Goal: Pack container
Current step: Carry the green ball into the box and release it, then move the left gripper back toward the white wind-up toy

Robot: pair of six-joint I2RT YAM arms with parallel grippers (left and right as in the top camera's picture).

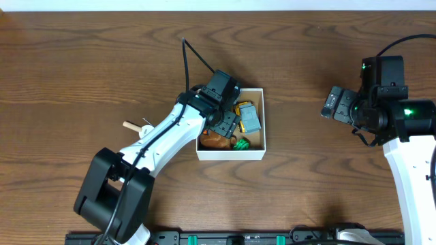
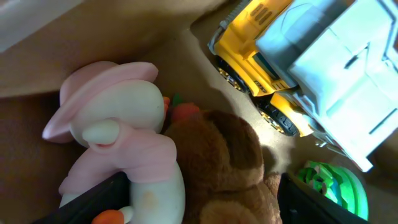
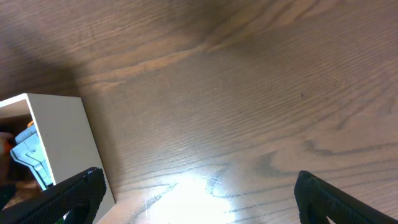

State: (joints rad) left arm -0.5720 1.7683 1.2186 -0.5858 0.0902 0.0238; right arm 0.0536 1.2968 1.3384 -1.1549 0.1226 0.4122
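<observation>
**Container.** The container [image 1: 230, 155] sits on the tabletop [image 1: 82, 61] near the centre. It is open-topped, with white walls and a tan floor. Inside it are a yellow truck [image 2: 249, 56] with a grey-blue bed, a brown plush [image 2: 217, 162], a white figure [image 2: 118, 124] in a pink hat, and a green toy [image 2: 329, 183]. In the overhead view the truck occupies the container's right half. The plush and green toy lie along the near wall.

**Left pincer.** The left pincer [image 1: 221, 126] is inside the container's outline, over its left half, with the arm reaching in across the left wall. In the wrist view its fingers [image 2: 93, 199] are spread wide and released, with nothing clamped. The figure and the plush lie side by side in the gap between them, the figure next to one finger. Whether that finger touches the figure cannot be told. The truck and green toy lie outside the gap.

**Right pincer.** The right pincer [image 1: 334, 102] is well apart from the container, on its right side, over bare tabletop. Its fingers are wide apart, released and empty. In its wrist view one white container wall shows at the left edge, with the truck's bed just behind it.

**Other.** A small wooden piece [image 1: 129, 125] lies on the tabletop beside the left arm, outside the container.
</observation>
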